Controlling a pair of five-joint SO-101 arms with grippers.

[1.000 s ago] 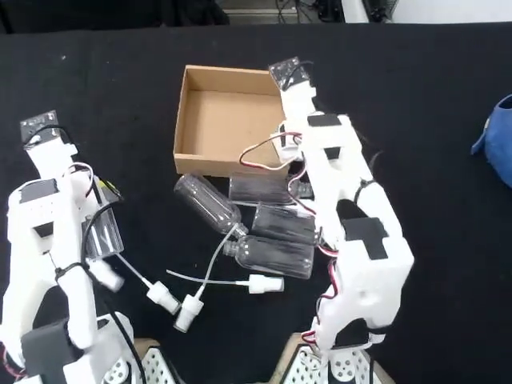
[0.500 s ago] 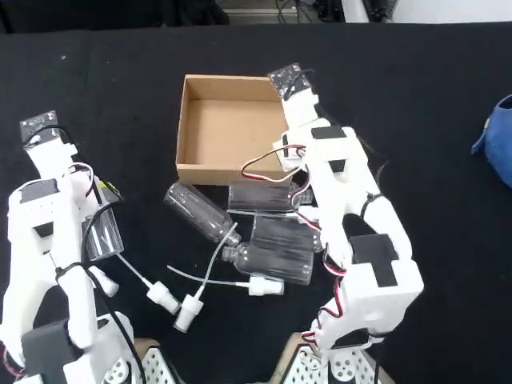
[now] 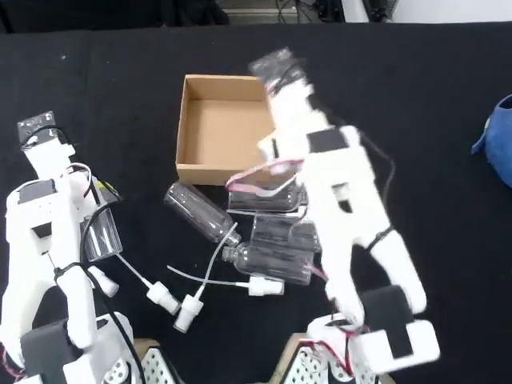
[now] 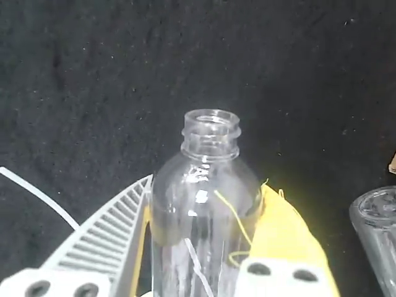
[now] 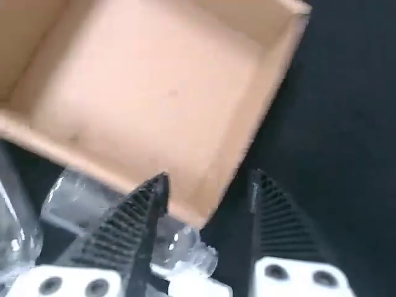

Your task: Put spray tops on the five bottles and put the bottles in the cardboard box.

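High view: fixed, looking steeply down on black cloth table (image 3: 432,96). Left wrist: close, along clear plastic bottle (image 4: 204,204) toward the cloth. Right wrist: near, down onto open brown cardboard box (image 5: 154,93). High view shares both.

Cardboard box (image 3: 204,171): matt brown paperboard. Bottles (image 3: 272,262) just beside the box: clear glossy plastic. Spray tops (image 3: 189,312) farther from the box: smooth white plastic, translucent tubes. Table cover (image 3: 432,96) under the box: black matt cloth, faintly napped. Left gripper (image 4: 207,183): ribbed white and smooth yellow plastic. Right gripper (image 5: 209,175): ribbed black plastic.
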